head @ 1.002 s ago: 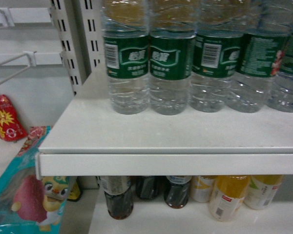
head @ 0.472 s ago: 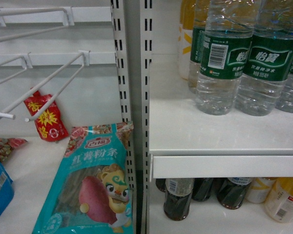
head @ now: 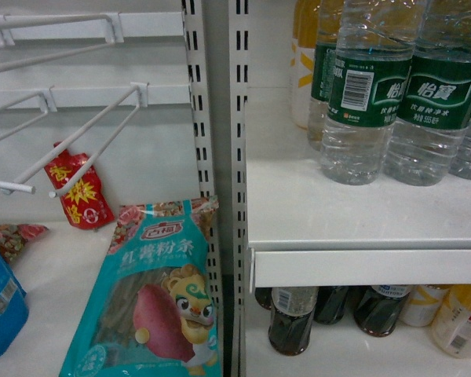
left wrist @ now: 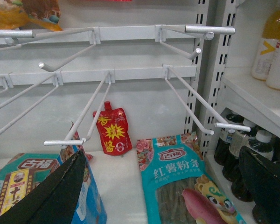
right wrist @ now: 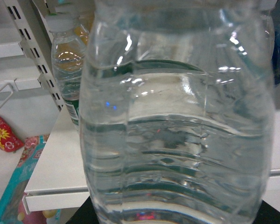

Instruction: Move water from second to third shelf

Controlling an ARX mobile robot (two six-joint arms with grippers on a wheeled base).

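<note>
A clear ribbed water bottle (right wrist: 177, 140) fills the right wrist view, hanging in front of and reaching above the white shelf's edge (right wrist: 51, 198). My right gripper is shut on it; only black parts of the gripper show at the bottom corners. More green-labelled water bottles (head: 363, 98) stand on that shelf (head: 353, 216) in the head view, where neither gripper appears. My left gripper (left wrist: 163, 196) is open and holds nothing, out in front of the peg-hook section over a teal snack bag (left wrist: 182, 186).
Dark drink bottles (head: 290, 320) and yellow drink bottles (head: 459, 318) stand on the shelf below. Slotted uprights (head: 216, 141) split the bays. White peg hooks (left wrist: 196, 112) jut out on the left, with a red sauce pouch (head: 80, 191) and a blue box (head: 0, 306) there.
The head view has swung left, so the shelf of water bottles has slid to the right side and the peg-hook bay has come into sight.
</note>
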